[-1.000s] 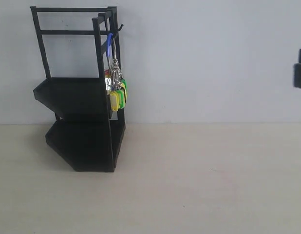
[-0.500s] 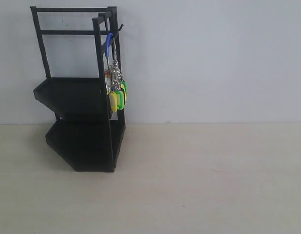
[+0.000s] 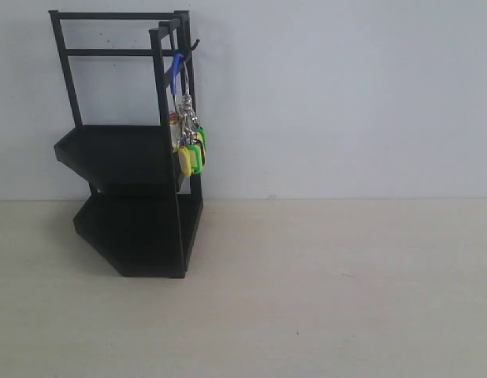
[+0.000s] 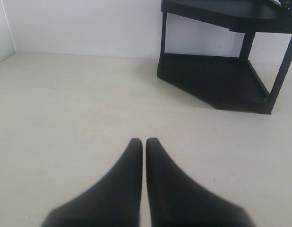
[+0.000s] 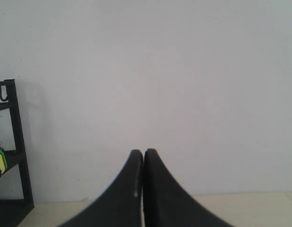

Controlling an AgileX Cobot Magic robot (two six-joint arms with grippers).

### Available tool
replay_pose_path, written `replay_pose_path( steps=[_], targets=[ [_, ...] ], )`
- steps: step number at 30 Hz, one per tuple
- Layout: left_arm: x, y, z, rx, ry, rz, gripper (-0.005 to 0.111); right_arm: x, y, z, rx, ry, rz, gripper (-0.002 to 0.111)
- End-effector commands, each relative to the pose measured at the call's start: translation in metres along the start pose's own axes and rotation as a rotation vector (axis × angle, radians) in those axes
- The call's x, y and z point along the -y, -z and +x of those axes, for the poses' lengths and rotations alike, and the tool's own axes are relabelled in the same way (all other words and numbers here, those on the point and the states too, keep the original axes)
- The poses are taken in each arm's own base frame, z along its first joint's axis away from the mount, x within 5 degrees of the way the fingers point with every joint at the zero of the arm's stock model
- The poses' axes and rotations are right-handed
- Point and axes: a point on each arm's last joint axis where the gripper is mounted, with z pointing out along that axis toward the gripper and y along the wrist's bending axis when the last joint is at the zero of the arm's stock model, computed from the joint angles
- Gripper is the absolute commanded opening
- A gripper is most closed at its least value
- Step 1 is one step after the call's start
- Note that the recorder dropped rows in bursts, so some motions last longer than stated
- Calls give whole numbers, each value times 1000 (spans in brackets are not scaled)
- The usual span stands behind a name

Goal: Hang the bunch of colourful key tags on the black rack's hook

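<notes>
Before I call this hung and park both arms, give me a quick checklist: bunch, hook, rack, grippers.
1. Key bunch off the table, dangling beside the rack from its blue loop: ok.
2. Loop seated on the hook: cannot tell. In the exterior view the loop's top meets the corner post just below the hook's tip, and the contact is too small to read.
3. Rack upright on the table: ok.
4. Left gripper shut, empty, apart from the rack: ok.
5. Right gripper shut, empty, away from the bunch: ok.
</notes>
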Motion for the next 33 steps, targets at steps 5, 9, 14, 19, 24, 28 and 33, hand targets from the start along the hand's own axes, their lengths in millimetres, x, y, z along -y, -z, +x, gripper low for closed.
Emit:
replay_pose_path(
  steps=[5, 9, 14, 19, 24, 28, 33],
  targets=[
    [0, 0, -1, 6, 7, -2, 4, 2, 1, 12, -38, 27, 11, 0],
    [0, 0, -1, 6, 7, -2, 4, 3, 0, 20, -59, 24, 13, 0],
    [0, 0, -1, 6, 7, -2, 4, 5, 1, 40, -117, 50, 17, 0],
    [0, 0, -1, 6, 7, -2, 4, 6, 3, 55, -165, 50, 20, 0],
    [0, 0, -1, 6, 7, -2, 4, 8, 5, 72, -216, 50, 24, 0],
    [0, 0, -1, 6, 7, -2, 4, 9, 8, 84, -267, 76, 27, 0],
    [0, 0, -1, 6, 7, -2, 4, 12, 18, 96, -294, 98, 51, 0]
  ],
)
